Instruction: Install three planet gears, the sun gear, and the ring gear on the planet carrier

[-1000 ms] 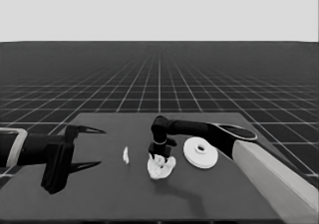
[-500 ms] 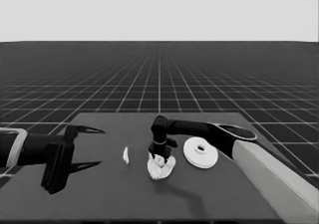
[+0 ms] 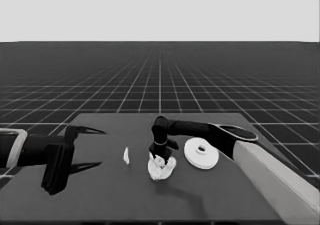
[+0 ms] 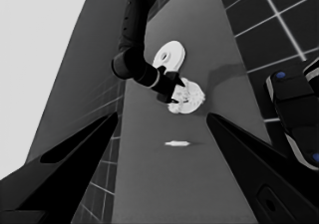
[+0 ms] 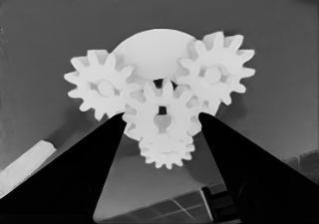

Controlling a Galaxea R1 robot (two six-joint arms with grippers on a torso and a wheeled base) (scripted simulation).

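Fingers point(image 3: 87, 131), left gripper point(image 3: 95, 147): spread wide, empty, parked over the table's left end. Thin white piece point(image 3: 126, 156): unused. Right gripper point(image 3: 159, 157): closed on the centre gear point(image 5: 160, 115), set among the planet gears point(image 5: 102, 89) on the smaller round part point(image 5: 149, 47); slight twist noted since a second ago, so seating is judged unfinished. Larger round part point(image 3: 201, 153): unplaced, nearby.

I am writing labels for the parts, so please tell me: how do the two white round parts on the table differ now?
The larger round part lies alone and bare; the smaller round part carries four gears that cover most of it. The right end effector is at the smaller part, while nothing touches the larger. Both are white and lie flat.
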